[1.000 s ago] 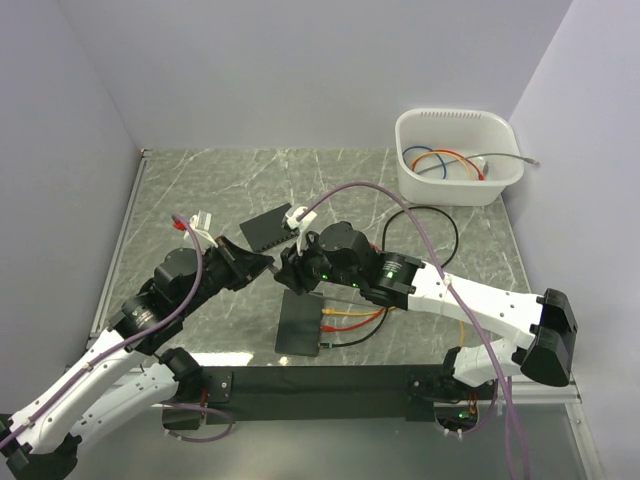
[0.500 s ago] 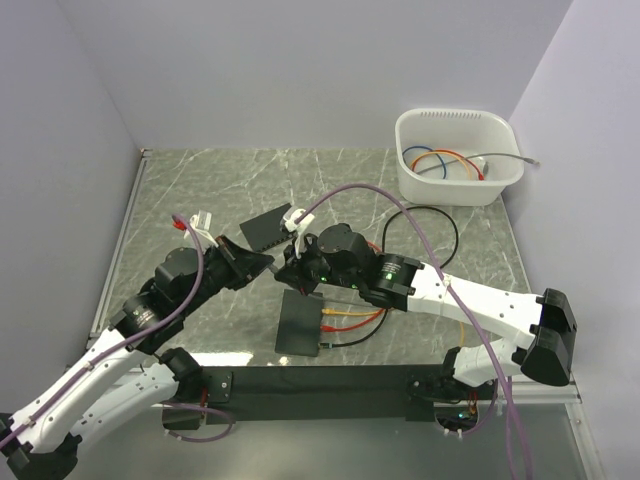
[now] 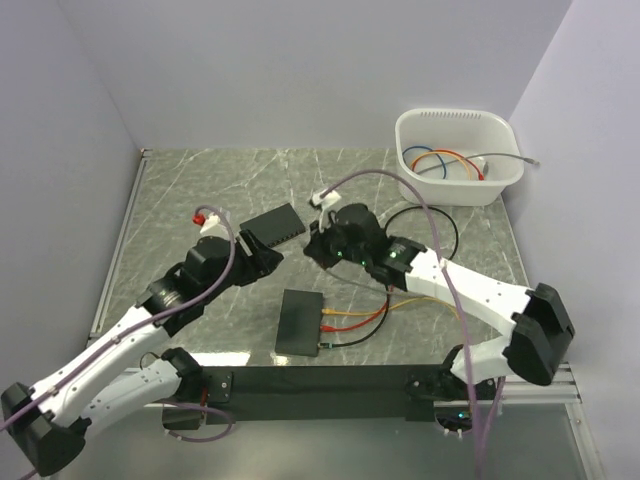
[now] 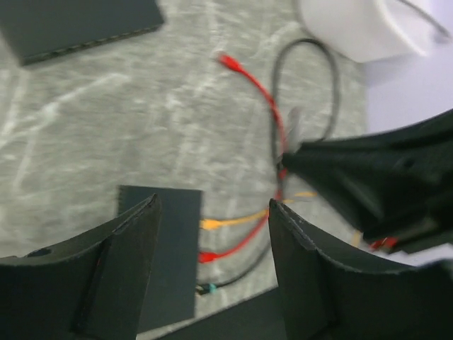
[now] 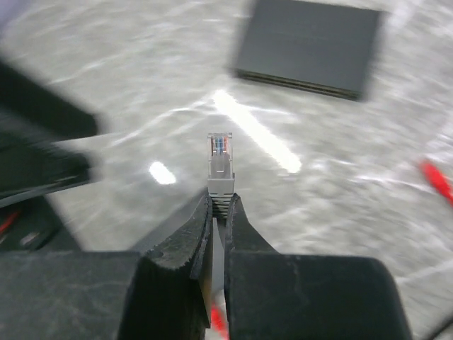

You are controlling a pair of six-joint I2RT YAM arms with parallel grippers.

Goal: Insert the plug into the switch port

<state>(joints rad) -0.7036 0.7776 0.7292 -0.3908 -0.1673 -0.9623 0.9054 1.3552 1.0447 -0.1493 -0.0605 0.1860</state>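
Right hand [image 5: 220, 207] aiming a clear-tipped grey network plug [image 5: 220, 157] toward the flat black switch box [image 5: 311, 46]
The right hand is pinching the plug by its boot, with the long axis pointing straight out past the fingertips. The switch box is lying ahead and off to the right of that line, well apart from the plug tip, so the hand is likely needing to swing right. The left hand [image 4: 212, 262] is hanging open and empty

I can read no lettering or numbers: none on the flat black switch box [image 5: 308, 46] beyond my right gripper [image 5: 220, 204], none on the clear plastic plug [image 5: 220, 161] between its jaws
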